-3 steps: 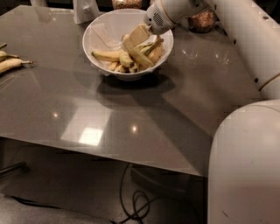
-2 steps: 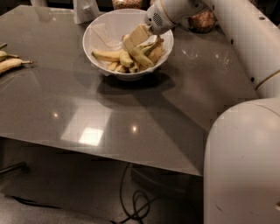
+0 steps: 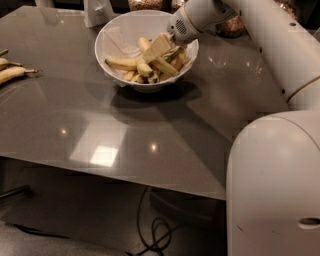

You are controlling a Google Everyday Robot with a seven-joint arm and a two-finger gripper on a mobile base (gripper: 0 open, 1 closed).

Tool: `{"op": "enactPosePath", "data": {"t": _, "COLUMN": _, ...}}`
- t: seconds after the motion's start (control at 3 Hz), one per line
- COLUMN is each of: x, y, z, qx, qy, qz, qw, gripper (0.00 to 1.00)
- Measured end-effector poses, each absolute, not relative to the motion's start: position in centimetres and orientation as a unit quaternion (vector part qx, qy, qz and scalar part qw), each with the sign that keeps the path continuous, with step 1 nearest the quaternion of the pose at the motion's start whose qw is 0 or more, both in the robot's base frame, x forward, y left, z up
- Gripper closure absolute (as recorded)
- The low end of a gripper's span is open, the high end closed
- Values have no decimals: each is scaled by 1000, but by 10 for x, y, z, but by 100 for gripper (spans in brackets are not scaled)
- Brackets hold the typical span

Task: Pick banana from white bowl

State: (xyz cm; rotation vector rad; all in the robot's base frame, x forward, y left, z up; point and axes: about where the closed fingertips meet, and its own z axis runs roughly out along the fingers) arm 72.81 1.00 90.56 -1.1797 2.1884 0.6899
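The white bowl (image 3: 107,40) stands at the back middle of the grey table (image 3: 100,125), lined with white paper. Several bananas lie in it. A long, smoothly curved bright yellow banana (image 3: 121,63) lies at the bowl's left-centre. My gripper (image 3: 156,48) reaches down into the bowl from the upper right. It rests among the bananas in the bowl's right half, just right of the long one. The bananas under it are partly hidden.
Thin bananas (image 3: 11,71) lie at the table's left edge. Glass jars (image 3: 231,26) and a white object (image 3: 97,11) stand behind the bowl. My white arm (image 3: 265,35) crosses the right side. My body (image 3: 275,185) fills the lower right. Cables (image 3: 155,232) lie on the floor.
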Motion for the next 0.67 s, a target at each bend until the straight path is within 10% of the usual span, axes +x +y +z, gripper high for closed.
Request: {"op": "enactPosePath", "data": {"t": 0.67, "x": 719, "y": 8, "z": 894, "qx": -425, "qy": 828, "qz": 272, "qw": 246, "gripper": 78}}
